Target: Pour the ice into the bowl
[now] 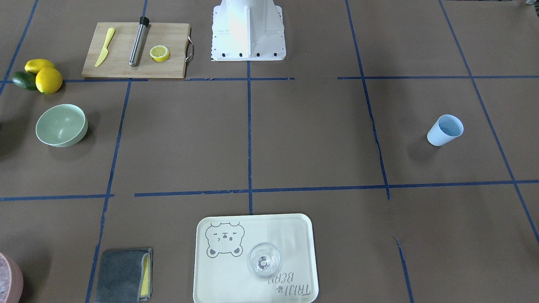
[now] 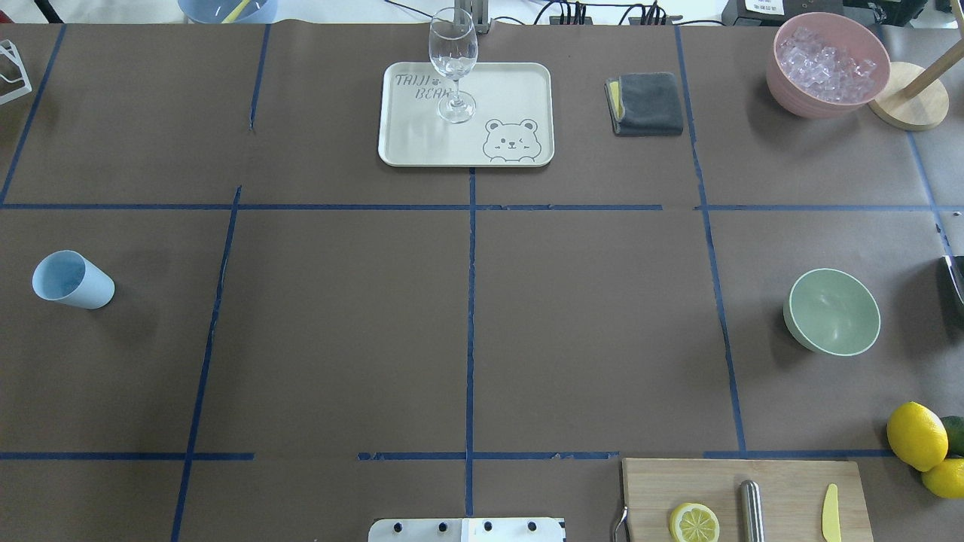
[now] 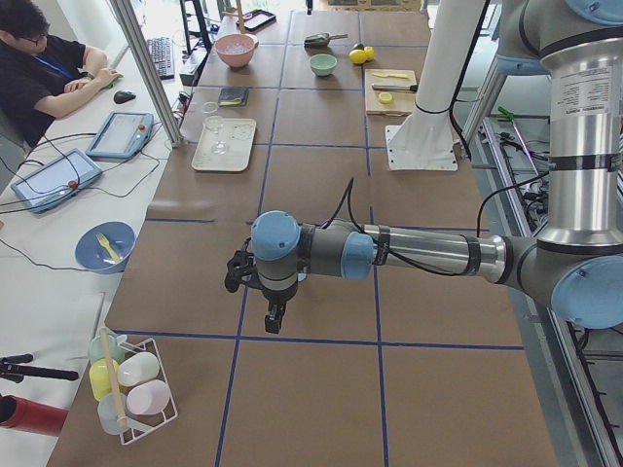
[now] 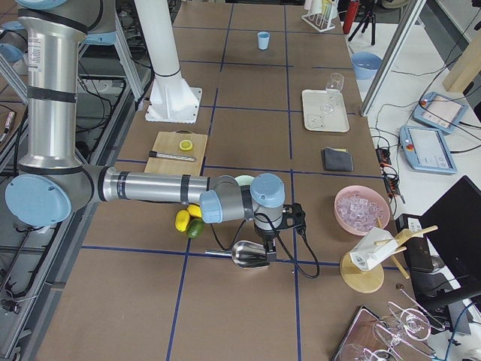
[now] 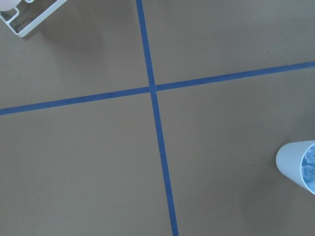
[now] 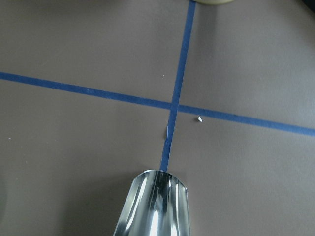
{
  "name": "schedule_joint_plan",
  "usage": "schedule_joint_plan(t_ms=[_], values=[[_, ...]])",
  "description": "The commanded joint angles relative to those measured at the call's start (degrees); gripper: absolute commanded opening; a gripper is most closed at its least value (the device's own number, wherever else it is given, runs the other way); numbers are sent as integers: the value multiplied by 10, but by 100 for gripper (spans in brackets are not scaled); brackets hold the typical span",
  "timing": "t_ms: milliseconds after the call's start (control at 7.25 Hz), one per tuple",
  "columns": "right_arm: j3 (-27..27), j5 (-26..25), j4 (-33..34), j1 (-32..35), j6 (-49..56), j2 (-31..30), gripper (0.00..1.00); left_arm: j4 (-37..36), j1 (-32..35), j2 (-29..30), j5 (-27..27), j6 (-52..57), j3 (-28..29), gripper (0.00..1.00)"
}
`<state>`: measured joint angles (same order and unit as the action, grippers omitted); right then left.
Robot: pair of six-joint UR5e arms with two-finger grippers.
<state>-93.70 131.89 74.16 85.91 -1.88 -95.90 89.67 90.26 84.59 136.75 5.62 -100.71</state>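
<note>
Ice (image 5: 310, 164) lies in the light blue cup (image 2: 71, 280) near the desk's left edge. The bowl (image 2: 832, 311) stands empty near the right edge, well apart. The left gripper (image 3: 274, 317) hangs near the cup and the right gripper (image 4: 269, 252) over a metal scoop (image 6: 155, 206); the state of either's fingers cannot be told. Advice: clamp the cup mid-wall, carry it upright, and tilt it only over the bowl's centre.

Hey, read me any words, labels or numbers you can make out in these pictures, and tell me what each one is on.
"TAIJI BEAR": printed on the cream tray, next to a bear drawing; it reads upside down in the front-facing view.
White label on the left arm, on its upright tube: too small to read.
Nothing else is legible.
</note>
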Motion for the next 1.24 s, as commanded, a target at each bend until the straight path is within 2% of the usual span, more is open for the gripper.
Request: schedule_joint_plan(t_ms=[0,138,276,414,552,690,966,1103], values=[[-2,5,-99,0,-11,0,100,1,0,0,0,0,0,100],[-4,2,-121,-25,-21,2,100,2,0,0,0,0,0,100],[-3,5,-170,-58,-27,8,100,2,0,0,1,0,0,100],[1,32,-227,-91,-99,5,100,2,0,0,2,1,0,100],[2,27,-288,-144,-189,1,100,2,0,0,2,0,-1,100],[3,0,-334,-196,-258,-7,100,2,0,0,3,1,-1,100],[3,-38,-376,-264,-312,-34,99,2,0,-1,4,1,-1,100],[4,-45,-376,-280,-313,-39,90,2,0,-3,4,1,-1,100]])
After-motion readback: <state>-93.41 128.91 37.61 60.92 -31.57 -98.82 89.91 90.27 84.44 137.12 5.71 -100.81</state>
